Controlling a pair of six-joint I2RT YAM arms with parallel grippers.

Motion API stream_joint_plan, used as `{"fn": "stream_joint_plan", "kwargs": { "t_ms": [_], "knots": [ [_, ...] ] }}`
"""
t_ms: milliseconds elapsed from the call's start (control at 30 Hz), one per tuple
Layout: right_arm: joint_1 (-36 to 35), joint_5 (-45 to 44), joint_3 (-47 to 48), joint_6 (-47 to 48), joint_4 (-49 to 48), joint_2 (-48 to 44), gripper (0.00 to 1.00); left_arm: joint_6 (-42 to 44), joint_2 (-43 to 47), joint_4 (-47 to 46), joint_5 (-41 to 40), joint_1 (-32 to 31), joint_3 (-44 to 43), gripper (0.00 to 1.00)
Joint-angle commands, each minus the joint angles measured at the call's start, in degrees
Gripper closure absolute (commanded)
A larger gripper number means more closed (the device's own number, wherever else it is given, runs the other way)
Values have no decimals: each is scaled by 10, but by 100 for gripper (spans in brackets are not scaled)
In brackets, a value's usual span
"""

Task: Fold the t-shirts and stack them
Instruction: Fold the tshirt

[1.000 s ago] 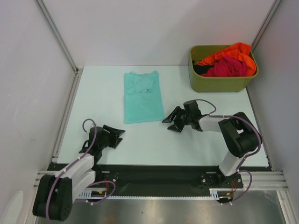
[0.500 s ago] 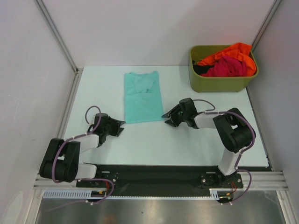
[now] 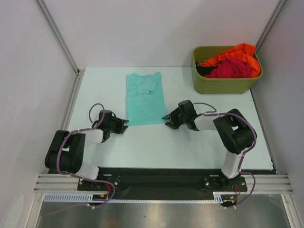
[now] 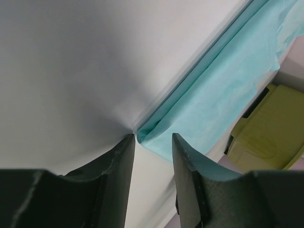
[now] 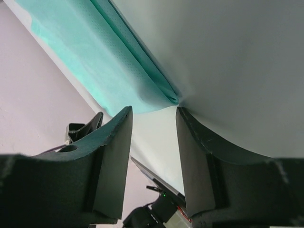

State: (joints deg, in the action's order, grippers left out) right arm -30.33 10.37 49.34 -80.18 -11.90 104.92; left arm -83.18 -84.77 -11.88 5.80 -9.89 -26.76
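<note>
Teal cloth t-shirt, folded lengthwise, is laid flat on the pale table; its near corners are faced by left gripper and right gripper, both parted, nothing grasped; one layer might be pinched, spilling the fold; orange and magenta shirts are kept clear in the olive plastic bin.

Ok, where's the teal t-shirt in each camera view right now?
Top external: teal t-shirt flat mid-table, left of the olive bin.
Left wrist: upper right, its near-left corner just ahead of the left hand.
Right wrist: upper left, its near-right corner just ahead of the right hand.
Shared landmark: the shirt's near hem.
</note>
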Motion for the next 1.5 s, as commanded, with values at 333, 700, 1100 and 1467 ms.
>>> {"fn": "stream_joint_plan", "kwargs": {
  "t_ms": [333,700,1100,1467],
  "knots": [
    [-18,-90,14,-38,68,19,58,-1,-39,77,-26,-13,-19,57],
    [-18,-104,8,-52,84,20,62,2,-30,99,-33,-13,-18,61],
    [-15,-94,6,-49,79,37,82,7,-40,77,-40,-14,-6,87],
    [-8,-64,-1,4,85,12,100,50,-8,134,-30,-14,-14,100]
  ]
}}
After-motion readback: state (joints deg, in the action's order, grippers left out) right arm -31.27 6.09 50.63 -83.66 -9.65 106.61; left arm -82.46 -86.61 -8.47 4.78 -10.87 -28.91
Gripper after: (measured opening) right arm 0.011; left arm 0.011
